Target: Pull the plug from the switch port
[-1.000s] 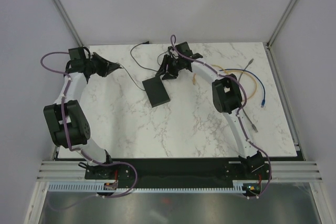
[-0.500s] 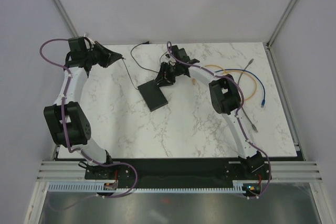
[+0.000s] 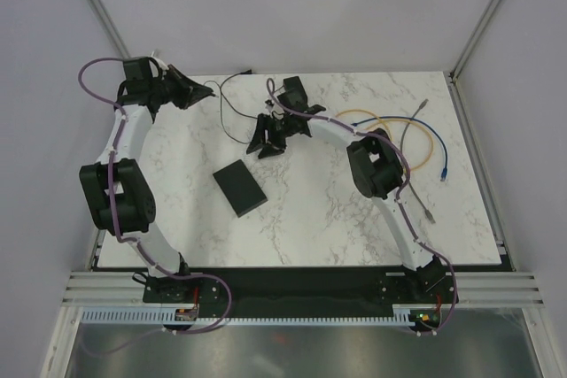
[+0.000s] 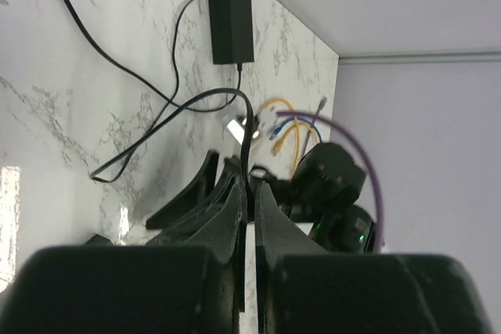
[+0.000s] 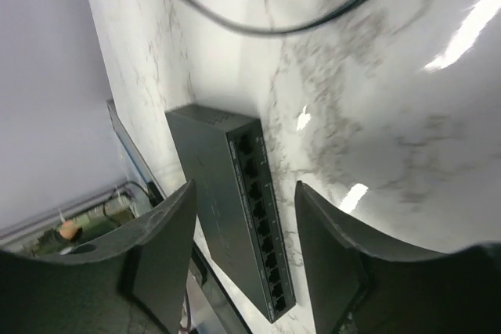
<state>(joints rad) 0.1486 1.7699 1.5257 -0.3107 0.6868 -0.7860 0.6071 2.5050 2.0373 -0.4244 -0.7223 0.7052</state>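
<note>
Right wrist alone shows switch ports (image 5: 262,224), right gripper (image 5: 244,187) released, left gripper (image 4: 249,193) pinching cord (image 4: 247,162).

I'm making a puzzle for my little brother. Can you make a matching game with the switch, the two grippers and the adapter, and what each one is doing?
Things:
1. switch
2. left gripper
3. right gripper
4. adapter

States:
A. open, holding nothing
B. at the far edge of the table
C. lying flat mid-table, ports empty
D. shut on the cord

Pairs: 1-C, 2-D, 3-A, 4-B
</note>
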